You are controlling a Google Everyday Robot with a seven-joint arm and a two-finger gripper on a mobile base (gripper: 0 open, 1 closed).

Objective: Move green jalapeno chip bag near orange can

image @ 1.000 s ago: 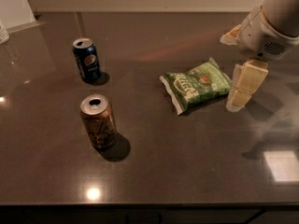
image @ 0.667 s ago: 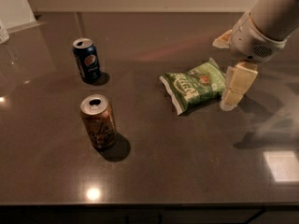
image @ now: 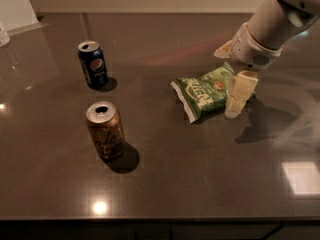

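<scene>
Shifting left since earlier, the gripper [image: 231, 73], fingers apart, now brackets the green jalapeno chip bag [image: 202, 91]; orange can [image: 105, 130] well left.

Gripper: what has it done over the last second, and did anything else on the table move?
The gripper has slid left, and its open fingers now straddle the right end of the chip bag. The bag lies flat where it was, not yet lifted. The orange can and the Pepsi can have not moved.
</scene>
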